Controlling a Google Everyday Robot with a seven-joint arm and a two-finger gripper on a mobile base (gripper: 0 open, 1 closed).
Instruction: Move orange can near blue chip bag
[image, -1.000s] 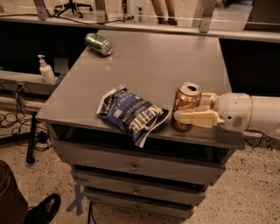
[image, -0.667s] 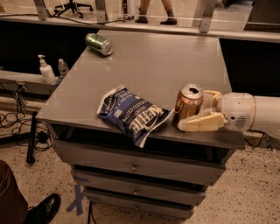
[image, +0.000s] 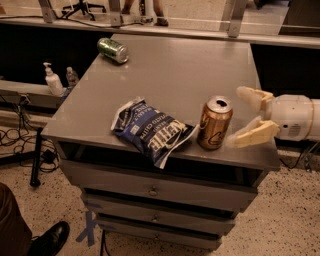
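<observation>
Claw (image: 239, 118) withdrawn right, orange can (image: 214, 125) beside blue chip bag (image: 150, 129), green can (image: 112, 50) behind

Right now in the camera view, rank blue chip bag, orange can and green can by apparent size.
blue chip bag
orange can
green can, farther back, so unsure
gripper open, right of orange can

White cylindrical arm (image: 295, 117), hand (image: 239, 117) at far right, two cream tapered fingers (image: 256, 134)
</observation>
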